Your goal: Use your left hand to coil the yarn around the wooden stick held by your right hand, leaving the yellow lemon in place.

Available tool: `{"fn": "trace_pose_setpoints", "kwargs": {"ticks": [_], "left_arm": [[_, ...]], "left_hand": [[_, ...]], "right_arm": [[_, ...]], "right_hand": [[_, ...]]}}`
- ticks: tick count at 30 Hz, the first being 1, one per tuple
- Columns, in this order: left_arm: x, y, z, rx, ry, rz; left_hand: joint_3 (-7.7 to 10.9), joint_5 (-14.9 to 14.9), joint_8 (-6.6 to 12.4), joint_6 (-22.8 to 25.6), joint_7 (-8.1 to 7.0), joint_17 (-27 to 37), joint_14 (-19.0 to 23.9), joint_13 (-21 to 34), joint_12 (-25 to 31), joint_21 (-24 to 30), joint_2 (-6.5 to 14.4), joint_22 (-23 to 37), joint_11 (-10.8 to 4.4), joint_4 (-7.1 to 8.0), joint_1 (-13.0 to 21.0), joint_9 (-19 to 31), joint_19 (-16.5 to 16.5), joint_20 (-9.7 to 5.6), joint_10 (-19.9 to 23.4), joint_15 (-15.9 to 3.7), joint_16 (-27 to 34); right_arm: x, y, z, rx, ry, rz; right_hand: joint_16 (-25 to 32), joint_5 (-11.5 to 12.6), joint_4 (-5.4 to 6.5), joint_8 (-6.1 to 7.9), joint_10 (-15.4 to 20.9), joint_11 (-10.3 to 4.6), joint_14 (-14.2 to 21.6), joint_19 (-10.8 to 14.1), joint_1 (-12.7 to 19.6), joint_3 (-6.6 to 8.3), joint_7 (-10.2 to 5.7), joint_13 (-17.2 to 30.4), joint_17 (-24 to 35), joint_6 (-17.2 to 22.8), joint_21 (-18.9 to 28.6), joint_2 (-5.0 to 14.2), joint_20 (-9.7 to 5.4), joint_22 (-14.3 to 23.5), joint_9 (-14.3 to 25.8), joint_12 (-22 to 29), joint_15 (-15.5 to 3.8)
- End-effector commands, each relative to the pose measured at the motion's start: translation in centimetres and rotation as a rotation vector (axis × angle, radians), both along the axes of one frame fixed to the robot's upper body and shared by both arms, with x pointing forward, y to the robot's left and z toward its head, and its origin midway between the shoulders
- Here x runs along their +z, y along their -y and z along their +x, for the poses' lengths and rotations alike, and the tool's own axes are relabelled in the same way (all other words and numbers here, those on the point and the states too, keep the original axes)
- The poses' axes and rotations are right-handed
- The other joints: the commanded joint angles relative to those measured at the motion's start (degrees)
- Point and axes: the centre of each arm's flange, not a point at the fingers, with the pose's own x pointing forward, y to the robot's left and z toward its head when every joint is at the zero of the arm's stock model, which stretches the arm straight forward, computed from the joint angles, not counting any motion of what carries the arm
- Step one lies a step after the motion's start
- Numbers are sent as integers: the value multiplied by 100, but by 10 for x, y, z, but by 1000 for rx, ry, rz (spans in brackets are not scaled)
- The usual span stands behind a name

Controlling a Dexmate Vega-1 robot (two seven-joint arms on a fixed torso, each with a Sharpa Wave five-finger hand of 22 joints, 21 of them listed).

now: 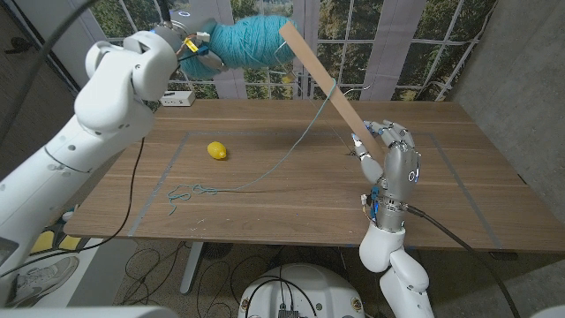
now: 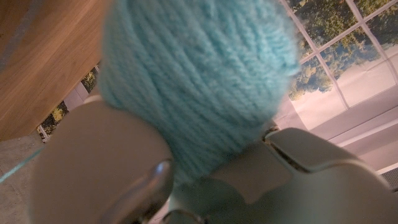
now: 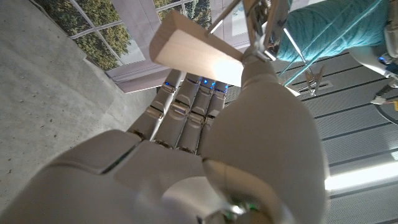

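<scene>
Head view: The right hand (image 1: 386, 152) stands over the table (image 1: 459, 190) with its fingers closed on the lower end of the stick (image 1: 322, 79). The stick slants up and away from the hand toward the yarn (image 1: 252, 40). The left hand (image 1: 190, 46) is raised above the table's far edge and grips the yarn ball at its left end; the fingers are partly hidden behind the forearm. The stick's top end overlaps the ball's right side; contact there cannot be confirmed. A strand (image 1: 296, 150) runs down from the ball, crosses beside the stick and ends in a loose tangle (image 1: 185, 193) on the table near the front left. The lemon (image 1: 216, 150) lies on the table, left of the strand and well apart from both hands.

Left wrist view: The left hand (image 2: 155, 180) clasps the yarn (image 2: 199, 81), which is close and blurred. The table (image 2: 43, 56) shows behind it.

Right wrist view: The right hand (image 3: 205, 137) clamps the stick (image 3: 196, 56), cut end facing the camera. The yarn (image 3: 336, 28) sits beyond the fingers, with strands leading toward the stick.
</scene>
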Motion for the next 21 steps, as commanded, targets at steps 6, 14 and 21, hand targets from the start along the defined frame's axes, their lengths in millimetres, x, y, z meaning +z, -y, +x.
{"fn": "trace_pose_setpoints", "kwargs": {"ticks": [6,14,21], "left_arm": [[-36,-21,-1,18,-159,-28],[-51,-11,4,-54,-275,-15],[-58,3,4,-169,-403,-21]], "left_hand": [[972,-38,10,11,51,2732,1196,38,2,52,1660,7,-117,880,1316,17,-28,-630,181,-1167,-65],[977,-53,1,8,78,2753,1218,45,2,65,1662,3,-99,858,1314,11,-33,-625,186,-1167,-87],[982,-65,-7,21,94,2788,1216,31,-19,71,1661,-2,-80,839,1313,-1,-49,-609,167,-1168,-101]], "right_arm": [[10,35,24,-45,-42,193],[18,38,31,-65,-56,202],[24,36,36,-81,-64,194]], "right_hand": [[-53,34,27,0,524,-511,77,-42,676,-17,-832,27,30,828,50,686,-879,-11,29,10,-500],[-78,38,33,-1,525,-521,78,-54,683,-32,-824,25,43,828,71,685,-880,-14,44,-5,-498],[-111,44,44,-15,519,-506,77,-70,689,-48,-829,34,57,827,95,692,-879,-19,44,-20,-497]]}}
